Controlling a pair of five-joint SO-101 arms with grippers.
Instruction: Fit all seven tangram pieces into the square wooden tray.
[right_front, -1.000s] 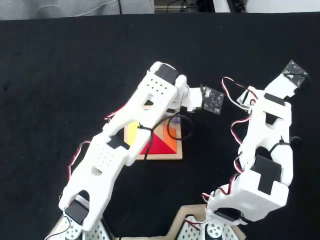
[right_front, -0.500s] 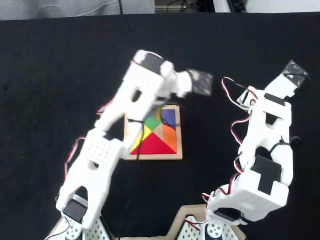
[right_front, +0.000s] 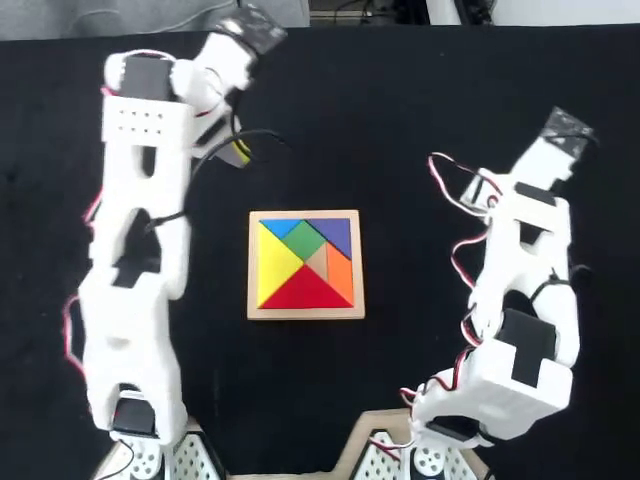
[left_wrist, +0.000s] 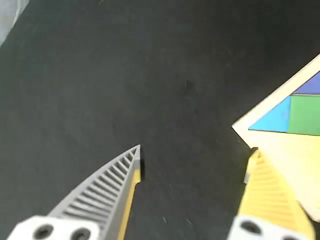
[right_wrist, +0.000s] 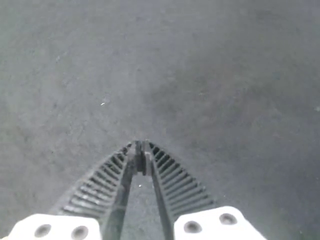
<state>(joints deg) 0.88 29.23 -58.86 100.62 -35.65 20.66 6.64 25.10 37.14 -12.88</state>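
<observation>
Far left in high view: see the left arm (right_front: 135, 260) stretched up along that side of the table (right_front: 420, 120), tip near the far edge, well apart from the tray (right_front: 306, 315). Reading the left gripper (left_wrist: 196, 150) off its wrist view as spread wide, pinching nothing, just bare black table under it and one tray corner beside the yellow finger. Centre: find the tray flat on the table, square to the camera, touched by neither arm. Count seven pieces inside: blue triangle (right_front: 282, 227), green square (right_front: 305, 240), purple triangle (right_front: 338, 235), yellow triangle (right_front: 275, 270), tan triangle (right_front: 317, 262), orange parallelogram (right_front: 342, 275), red triangle (right_front: 308, 292). Looks flush, no visible gaps or raised edges, though can't rule out a slight lift from this height. Right side: see the right arm (right_front: 520, 290) folded back, well clear of the tray. Reading the right gripper (right_wrist: 141, 150) as pressed together on nothing, hanging over bare table. Judging the task done as far as shown: all seven seated, nothing loose on the table. Only a seating check left, if anything.
</observation>
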